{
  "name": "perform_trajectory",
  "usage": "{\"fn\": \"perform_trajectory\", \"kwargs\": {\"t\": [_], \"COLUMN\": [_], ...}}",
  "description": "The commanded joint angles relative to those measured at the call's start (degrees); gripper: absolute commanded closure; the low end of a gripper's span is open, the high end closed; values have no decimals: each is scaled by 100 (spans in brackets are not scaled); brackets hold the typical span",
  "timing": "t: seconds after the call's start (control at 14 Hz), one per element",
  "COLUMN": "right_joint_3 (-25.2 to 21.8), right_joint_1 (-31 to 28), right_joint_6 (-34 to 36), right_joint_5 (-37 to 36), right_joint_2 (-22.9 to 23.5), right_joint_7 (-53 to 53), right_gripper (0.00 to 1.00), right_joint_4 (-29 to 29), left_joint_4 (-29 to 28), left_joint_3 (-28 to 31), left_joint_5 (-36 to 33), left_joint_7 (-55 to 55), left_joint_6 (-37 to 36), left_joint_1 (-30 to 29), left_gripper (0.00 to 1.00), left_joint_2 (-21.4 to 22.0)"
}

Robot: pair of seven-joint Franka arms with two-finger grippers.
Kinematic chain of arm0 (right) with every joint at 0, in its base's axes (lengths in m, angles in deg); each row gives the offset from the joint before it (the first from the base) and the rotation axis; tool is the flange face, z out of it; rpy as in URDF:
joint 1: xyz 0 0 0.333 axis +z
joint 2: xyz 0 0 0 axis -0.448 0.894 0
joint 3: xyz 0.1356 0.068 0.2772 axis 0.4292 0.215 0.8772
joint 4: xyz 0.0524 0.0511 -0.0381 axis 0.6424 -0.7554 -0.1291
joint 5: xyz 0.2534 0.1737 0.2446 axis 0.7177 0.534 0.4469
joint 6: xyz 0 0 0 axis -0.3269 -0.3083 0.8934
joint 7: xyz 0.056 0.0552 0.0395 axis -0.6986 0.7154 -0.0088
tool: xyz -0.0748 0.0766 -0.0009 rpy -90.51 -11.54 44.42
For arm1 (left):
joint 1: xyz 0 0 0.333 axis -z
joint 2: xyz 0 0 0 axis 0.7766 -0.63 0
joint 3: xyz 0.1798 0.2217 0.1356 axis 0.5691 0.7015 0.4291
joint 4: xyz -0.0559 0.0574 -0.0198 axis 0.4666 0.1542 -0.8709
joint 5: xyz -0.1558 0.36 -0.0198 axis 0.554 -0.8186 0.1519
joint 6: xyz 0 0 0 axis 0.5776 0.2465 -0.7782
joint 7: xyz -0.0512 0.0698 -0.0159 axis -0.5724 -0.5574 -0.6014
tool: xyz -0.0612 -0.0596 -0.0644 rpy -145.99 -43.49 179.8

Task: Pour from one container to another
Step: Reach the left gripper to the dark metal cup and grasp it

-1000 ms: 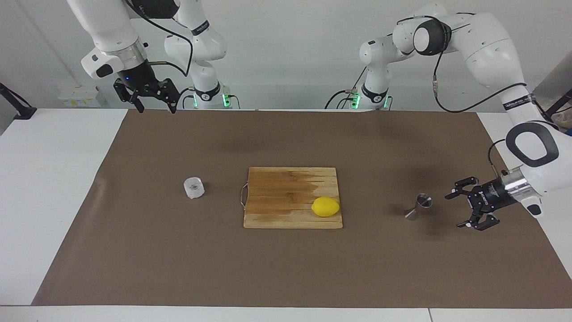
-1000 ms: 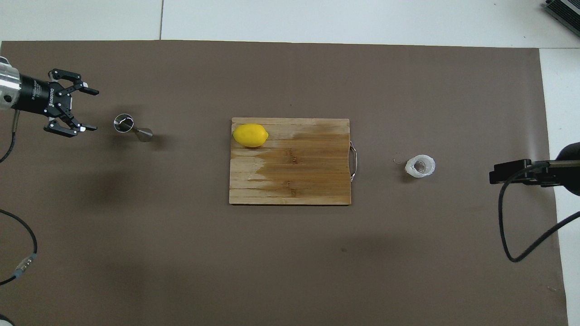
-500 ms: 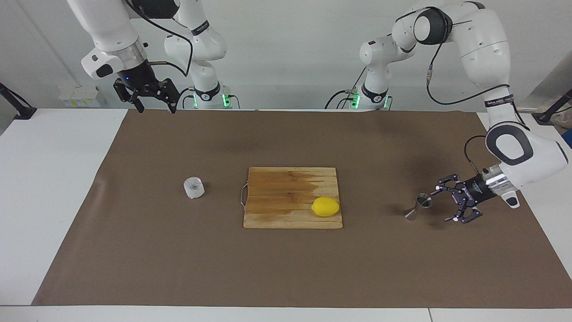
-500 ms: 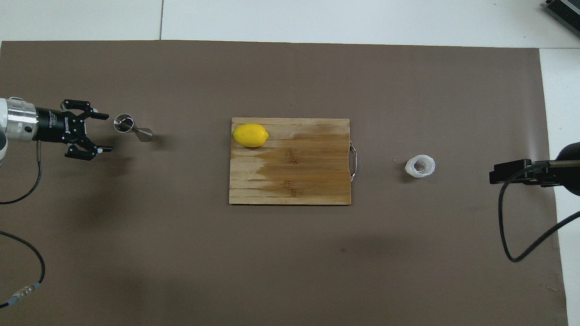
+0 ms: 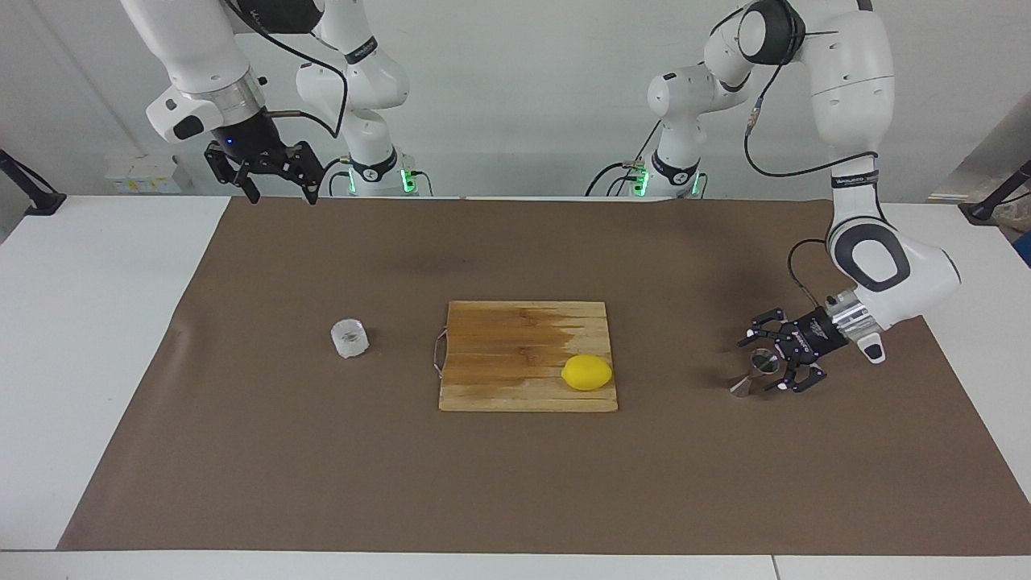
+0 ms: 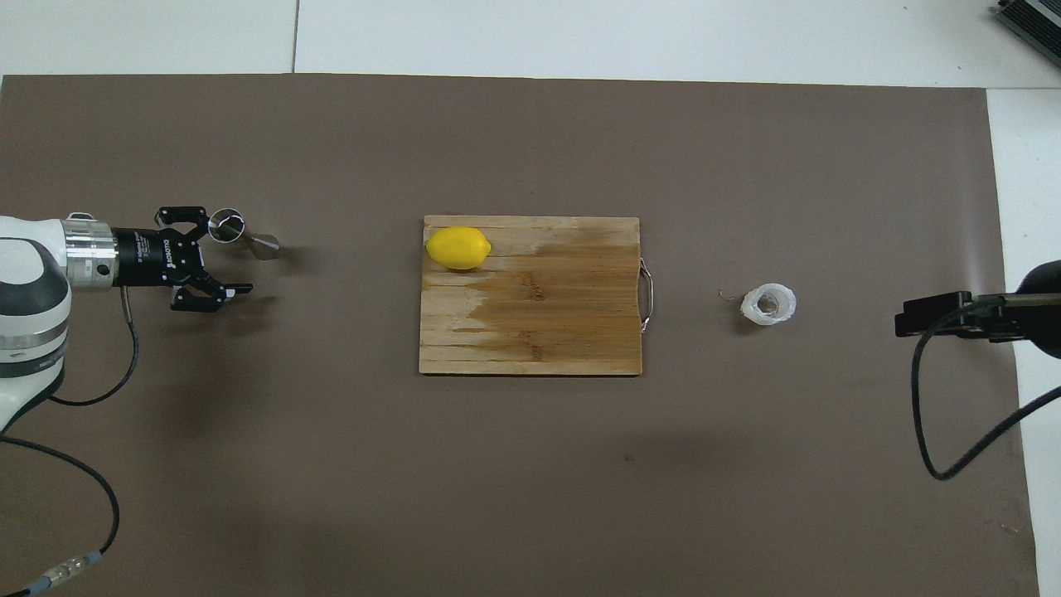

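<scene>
Facing view: the jigger stands on the brown mat toward the left arm's end of the table, well apart from the board in the middle. The left gripper is low at the jigger, fingers spread wide with the steel body beside one of them and not yet clamped; the slanting approach looks chosen to take it across its narrow waist. The cup sits on the mat toward the right arm's end, well apart from the board's wire handle and about as far from the robots as the jigger. The right gripper waits high over the right arm's end of the mat, fingers apart, holding nothing. A lemon lies on the board's corner toward the jigger, farther from the robots than most of the board.

Overhead view: the left gripper comes in slanting downward, one finger by the jigger's rim, the other on the robots' side of it. The cup stands open-mouthed, with bare mat all round it. Of the right arm, only a dark part shows at the side of the view. Wide open mat lies between the board and the robots, so either container could be carried toward the other without crossing the lemon. The jigger is tall and narrow-footed; I judge a nudge from a finger could tip it.
</scene>
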Motion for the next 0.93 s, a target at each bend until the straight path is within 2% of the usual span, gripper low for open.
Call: {"fn": "perform_trajectory", "kwargs": {"t": [0.0, 0.43, 0.64, 0.71, 0.79, 0.86], "right_joint_3": [26, 26, 26, 26, 26, 26], "right_joint_1": [-56, -56, -56, -56, -56, -56], "right_joint_6": [78, 78, 78, 78, 78, 78], "right_joint_5": [127, 127, 127, 127, 136, 127], "right_joint_2": [-16, -16, -16, -16, -16, -16], "right_joint_7": [64, 64, 64, 64, 64, 64], "right_gripper": [0, 0, 0, 0, 0, 0], "right_joint_4": [40, 40, 40, 40, 40, 40], "left_joint_4": [-534, -675, -675, -675, -684, -684], "left_joint_3": [53, 53, 53, 53, 53, 53], "left_joint_5": [595, 1501, 1573, 1703, 1861, 1898], "left_joint_7": [503, 1191, 1304, 1505, 1594, 1604], "left_joint_6": [332, 518, 553, 553, 579, 571], "left_joint_1": [77, 121, 121, 121, 130, 121], "left_gripper": [0, 0, 0, 2, 10, 23], "left_joint_2": [337, 382, 382, 382, 382, 382]}}
